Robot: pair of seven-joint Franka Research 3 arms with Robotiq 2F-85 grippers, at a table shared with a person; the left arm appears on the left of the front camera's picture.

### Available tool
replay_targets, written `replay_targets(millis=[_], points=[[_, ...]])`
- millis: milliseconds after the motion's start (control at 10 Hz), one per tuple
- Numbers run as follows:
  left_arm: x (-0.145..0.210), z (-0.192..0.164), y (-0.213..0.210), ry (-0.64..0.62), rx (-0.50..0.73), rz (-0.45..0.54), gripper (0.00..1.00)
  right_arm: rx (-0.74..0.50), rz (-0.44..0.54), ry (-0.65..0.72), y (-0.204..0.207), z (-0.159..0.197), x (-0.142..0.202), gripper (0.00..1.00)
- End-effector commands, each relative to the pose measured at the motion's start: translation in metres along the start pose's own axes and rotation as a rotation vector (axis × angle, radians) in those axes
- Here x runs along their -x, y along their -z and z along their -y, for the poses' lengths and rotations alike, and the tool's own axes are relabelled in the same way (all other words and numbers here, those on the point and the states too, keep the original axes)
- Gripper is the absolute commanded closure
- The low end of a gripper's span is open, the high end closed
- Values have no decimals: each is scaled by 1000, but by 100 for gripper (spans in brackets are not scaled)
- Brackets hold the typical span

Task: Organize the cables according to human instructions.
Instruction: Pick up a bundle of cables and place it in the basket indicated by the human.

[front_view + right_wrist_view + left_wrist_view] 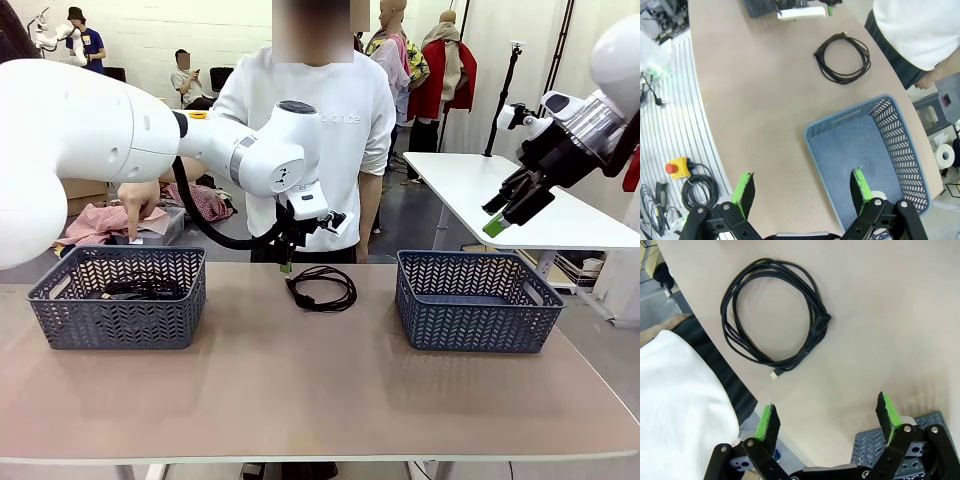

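The left gripper [827, 420] is held wide open and empty above the coiled black cable [772, 312]; the right gripper [802, 192] is raised, open, empty.

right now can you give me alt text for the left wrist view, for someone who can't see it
A coiled black cable lies flat on the beige table, just ahead of the left gripper, whose green-padded fingers stand open and empty. A person's white sleeve fills the lower left, and a corner of a blue basket shows behind the fingers.

Black cable [321, 288]; blue-grey lattice baskets [478, 322]; beige table [300, 390].
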State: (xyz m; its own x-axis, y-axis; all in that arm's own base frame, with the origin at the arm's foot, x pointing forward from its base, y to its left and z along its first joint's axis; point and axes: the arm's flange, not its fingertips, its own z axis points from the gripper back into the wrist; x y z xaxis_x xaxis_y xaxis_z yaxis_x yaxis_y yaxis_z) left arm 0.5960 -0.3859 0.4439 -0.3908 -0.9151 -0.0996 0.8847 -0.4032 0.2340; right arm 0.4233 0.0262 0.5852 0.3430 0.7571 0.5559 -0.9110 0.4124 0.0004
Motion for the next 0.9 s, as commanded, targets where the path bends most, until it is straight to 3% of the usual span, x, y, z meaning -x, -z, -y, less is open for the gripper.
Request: replay_targets(millis=[0, 400, 800], points=[[7, 1, 4, 80, -14, 8, 0, 3, -2, 0, -2, 1, -2, 0], [20, -3, 29, 316, -27, 48, 0, 3, -2, 0, -2, 1, -2, 0], [8, -19, 67, 480, 55, 61, 0, 3, -2, 0, -2, 1, -2, 0]])
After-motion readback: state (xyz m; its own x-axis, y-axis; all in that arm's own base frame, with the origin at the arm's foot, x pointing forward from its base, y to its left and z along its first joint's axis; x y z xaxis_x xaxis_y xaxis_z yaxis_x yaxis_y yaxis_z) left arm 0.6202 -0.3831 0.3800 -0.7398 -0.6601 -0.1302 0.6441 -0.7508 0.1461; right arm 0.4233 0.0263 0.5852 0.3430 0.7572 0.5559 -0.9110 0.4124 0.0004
